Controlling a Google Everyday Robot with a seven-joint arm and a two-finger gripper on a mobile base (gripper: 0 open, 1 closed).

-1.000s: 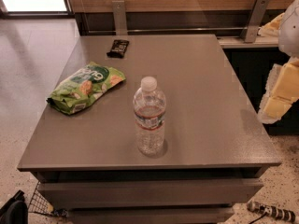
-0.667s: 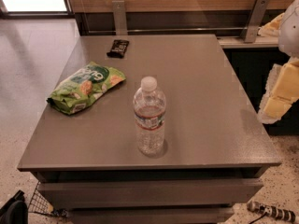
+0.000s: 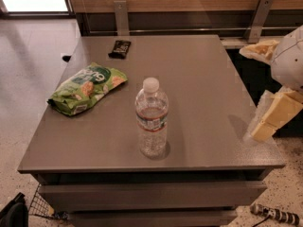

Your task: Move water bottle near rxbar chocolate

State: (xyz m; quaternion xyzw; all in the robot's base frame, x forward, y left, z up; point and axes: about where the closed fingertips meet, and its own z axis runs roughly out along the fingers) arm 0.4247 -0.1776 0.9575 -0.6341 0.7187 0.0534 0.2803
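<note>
The water bottle (image 3: 151, 117), clear ribbed plastic with a white cap and a white, red and blue label band, stands upright on the grey table (image 3: 199, 89), near the middle of its front half. The rxbar chocolate (image 3: 120, 48), a small flat black bar, lies at the table's far left corner area, well apart from the bottle. My gripper (image 3: 271, 119), pale yellow and white, hangs at the right edge of the view beside the table's right side, well to the right of the bottle and touching nothing.
A green crinkled snack bag (image 3: 86, 88) lies on the table's left side, between the bottle and the bar. A wooden wall with metal brackets (image 3: 121, 17) runs behind the table. A drawer front (image 3: 151, 193) sits below the tabletop.
</note>
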